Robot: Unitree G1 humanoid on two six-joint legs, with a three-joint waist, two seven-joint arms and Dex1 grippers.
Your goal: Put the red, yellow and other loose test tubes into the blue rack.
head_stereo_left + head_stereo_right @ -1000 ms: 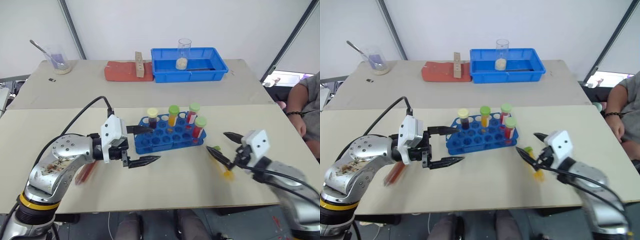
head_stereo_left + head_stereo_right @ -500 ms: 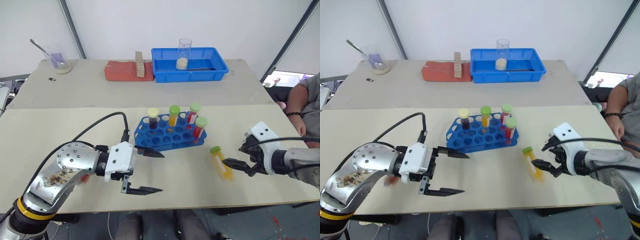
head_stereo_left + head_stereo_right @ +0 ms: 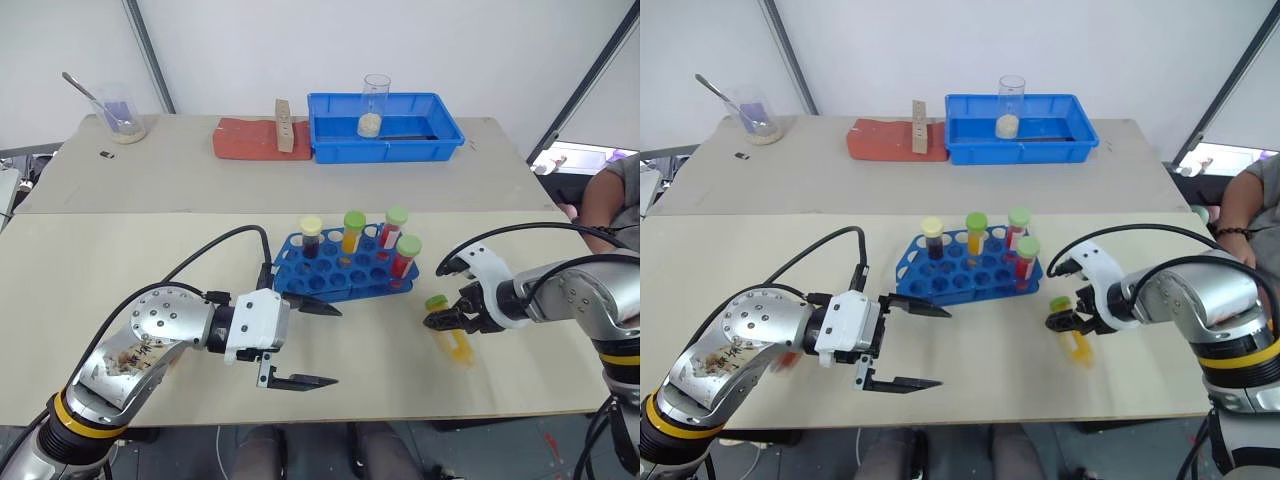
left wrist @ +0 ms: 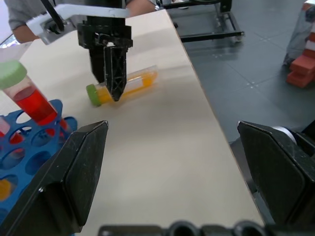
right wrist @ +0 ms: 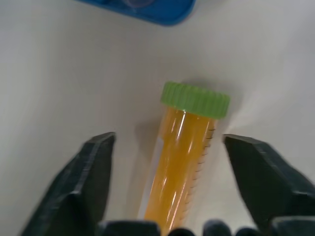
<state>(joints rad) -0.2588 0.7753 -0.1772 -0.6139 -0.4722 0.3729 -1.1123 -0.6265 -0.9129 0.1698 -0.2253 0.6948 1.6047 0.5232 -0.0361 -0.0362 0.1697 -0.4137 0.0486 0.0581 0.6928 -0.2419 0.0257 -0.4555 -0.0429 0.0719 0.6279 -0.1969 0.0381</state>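
I am lowering my right tool [image 3: 443, 318] over the yellow test tube [image 5: 178, 160], which is lying on its side on the surface [image 3: 120, 260] just to the right of the blue rack [image 3: 340, 278], its green cap toward the rack. In the right wrist view my two fingers [image 5: 78, 182] are standing apart on either side of the tube, with bare surface showing between each of them and the glass, so I am not gripping it yet; the tool is part open and straddling it. As I judge it, this is the pick-up step for that loose tube. Next I am needing to close squarely across the body, below the cap, then lift, turn the tube upright and carry it to a free hole. The round tube may roll or slip as the fingers meet it.

My left tool [image 3: 310, 345] is hovering wide open and empty above the surface, in front of the rack's left end. The rack is holding four capped tubes along its back row and at its front right corner, one dark, one orange and two red, and most of the front holes are free.
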